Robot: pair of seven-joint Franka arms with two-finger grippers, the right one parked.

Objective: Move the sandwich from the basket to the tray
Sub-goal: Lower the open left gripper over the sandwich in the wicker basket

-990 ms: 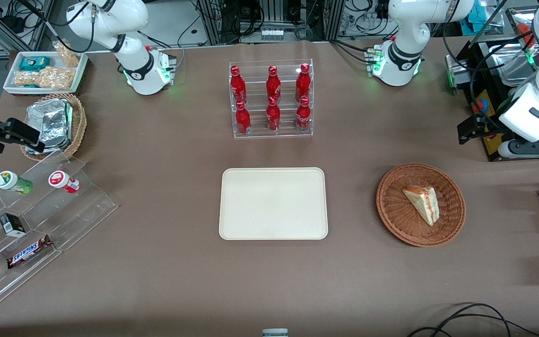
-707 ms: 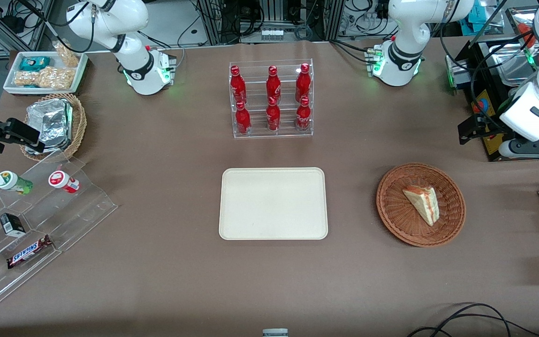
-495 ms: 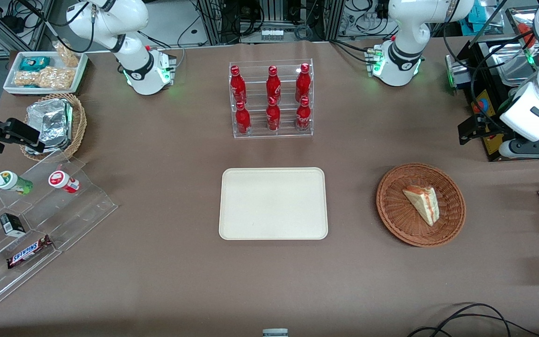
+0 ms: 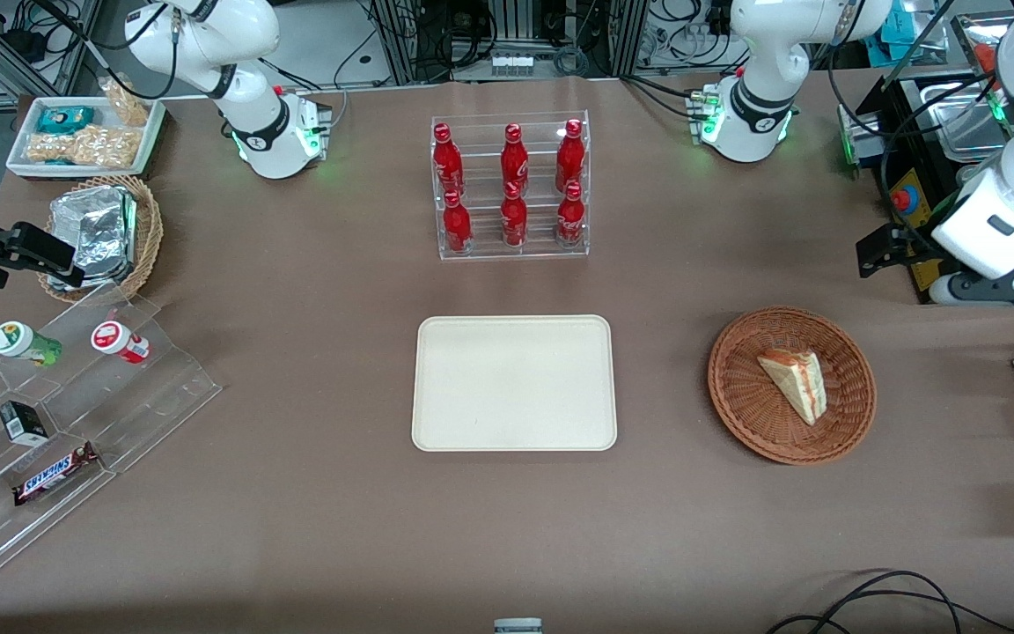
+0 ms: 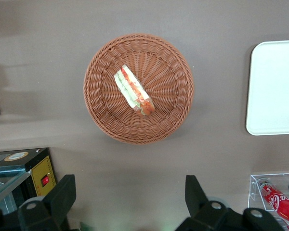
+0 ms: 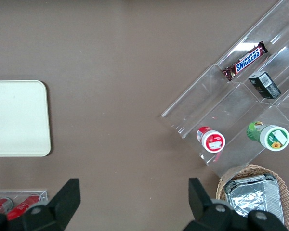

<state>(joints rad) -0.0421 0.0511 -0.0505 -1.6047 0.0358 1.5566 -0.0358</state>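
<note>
The sandwich (image 4: 796, 383) (image 5: 134, 90), a white wedge with red and green filling, lies in the reddish-brown wicker basket (image 4: 746, 407) (image 5: 169, 98) toward the working arm's end of the table. The cream tray (image 4: 514, 383) (image 5: 274, 86) rests flat and bare at the table's middle, beside the basket. My gripper (image 5: 130, 182) hangs high over bare tablecloth, farther from the front camera than the basket and well clear of it. It is open, its fingers spread wide with nothing between them.
A clear rack of red bottles (image 4: 511, 189) stands farther back than the tray. A black and yellow box with a red button (image 4: 905, 201) (image 5: 42, 177) sits close to my gripper. A stepped acrylic stand with snacks (image 4: 76, 414) and a tan basket of foil packets (image 4: 102, 231) lie toward the parked arm's end.
My arm has hardly moved. The sandwich, basket and tray have not moved.
</note>
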